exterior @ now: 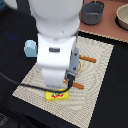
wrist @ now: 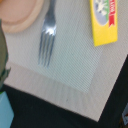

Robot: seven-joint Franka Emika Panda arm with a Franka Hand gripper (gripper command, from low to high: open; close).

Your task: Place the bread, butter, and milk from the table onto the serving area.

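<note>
The gripper's state cannot be told; rising carelessly, it might nudge the butter (wrist: 104, 21) off the serving area (wrist: 70, 70).

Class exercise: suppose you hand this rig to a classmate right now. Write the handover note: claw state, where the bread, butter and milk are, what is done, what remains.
Claw: hidden behind the arm in the exterior view and outside the wrist view, so its state cannot be told.
Butter: lying flat on the serving area, near its edge and apart from the fork. Done.
Milk: on the table, just off the mat at the exterior view's left. Still to be moved.
Bread: not visible in either view; the arm blocks much of the mat, so check it before going on.
</note>
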